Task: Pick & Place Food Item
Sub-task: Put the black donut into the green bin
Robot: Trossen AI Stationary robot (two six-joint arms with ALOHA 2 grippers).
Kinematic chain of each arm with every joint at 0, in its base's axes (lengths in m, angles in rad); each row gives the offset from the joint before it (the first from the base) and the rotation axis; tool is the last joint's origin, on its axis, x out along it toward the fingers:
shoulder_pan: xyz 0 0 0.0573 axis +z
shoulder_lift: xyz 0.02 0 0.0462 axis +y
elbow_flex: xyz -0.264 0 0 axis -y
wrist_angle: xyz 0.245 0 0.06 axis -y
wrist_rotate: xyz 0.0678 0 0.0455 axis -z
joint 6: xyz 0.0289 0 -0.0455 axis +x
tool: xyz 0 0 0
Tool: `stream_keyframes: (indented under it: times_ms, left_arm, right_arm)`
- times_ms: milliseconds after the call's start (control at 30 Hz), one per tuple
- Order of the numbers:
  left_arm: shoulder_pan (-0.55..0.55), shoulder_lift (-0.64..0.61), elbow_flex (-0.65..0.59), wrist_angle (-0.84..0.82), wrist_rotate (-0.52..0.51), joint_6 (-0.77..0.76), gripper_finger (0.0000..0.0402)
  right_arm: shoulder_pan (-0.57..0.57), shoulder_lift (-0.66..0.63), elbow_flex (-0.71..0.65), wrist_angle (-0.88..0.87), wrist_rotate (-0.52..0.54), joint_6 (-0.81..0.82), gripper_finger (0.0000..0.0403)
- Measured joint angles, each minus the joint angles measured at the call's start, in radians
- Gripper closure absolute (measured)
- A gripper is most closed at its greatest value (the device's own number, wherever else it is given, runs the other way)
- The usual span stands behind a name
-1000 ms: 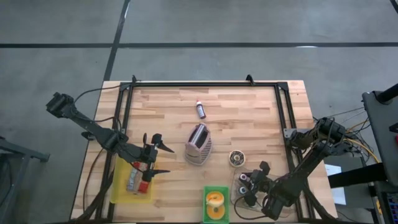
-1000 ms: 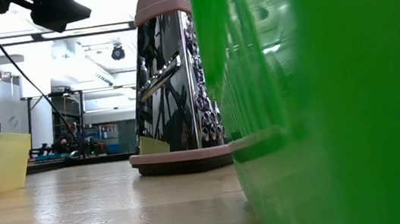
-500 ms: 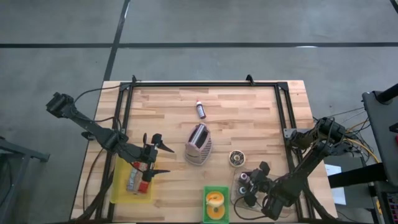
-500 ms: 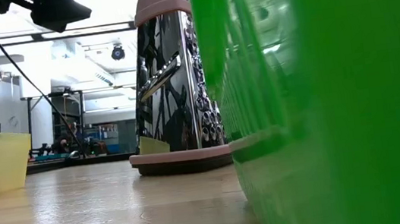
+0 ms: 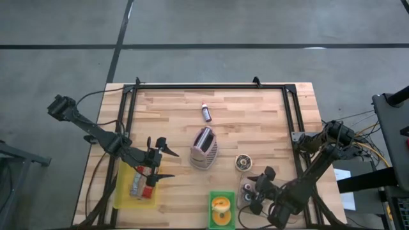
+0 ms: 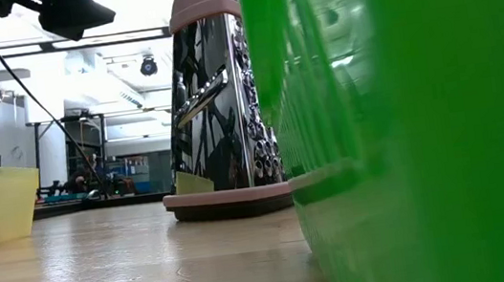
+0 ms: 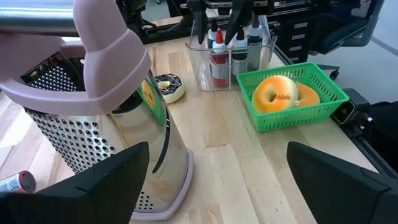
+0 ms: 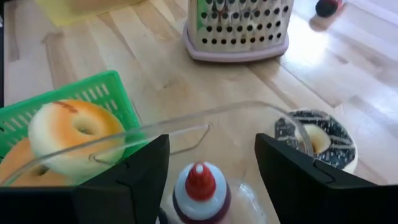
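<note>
Two orange bagels (image 7: 278, 93) lie in a green basket (image 5: 222, 209) at the table's near edge. A chocolate doughnut (image 5: 243, 162) rests flat on the wood beside it. My right gripper (image 5: 258, 190) hangs open over a clear container (image 8: 249, 118). Its fingers stand on either side of a red-capped bottle (image 8: 200, 186) that stands upright inside, without touching it. My left gripper (image 5: 170, 163) waits open at the left, beside a yellow bin (image 5: 135, 186).
A metal grater with a pink top (image 5: 204, 148) stands upright mid-table. A small dark bottle (image 5: 206, 113) lies farther back. More bottles (image 7: 219, 53) stand in the clear container. The yellow bin holds some items. A black frame (image 5: 211, 87) borders the table.
My right gripper has opened over the clear container, and the red-capped bottle now stands free between its fingers.
</note>
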Motion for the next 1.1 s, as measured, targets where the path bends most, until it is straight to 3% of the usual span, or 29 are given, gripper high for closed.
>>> stream_keyframes:
  times_ms: [800, 1100]
  left_arm:
    - [0.0, 0.0, 0.0, 0.0, 0.003, 0.003, 0.0019]
    - [-0.004, 0.0, 0.0, 0.0, 0.006, 0.008, 0.0019]
  right_arm:
    - [-0.015, 0.0, 0.181, -0.216, 0.156, -0.147, 0.017]
    - [-0.037, 0.0, 0.221, -0.327, 0.156, -0.161, 0.0171]
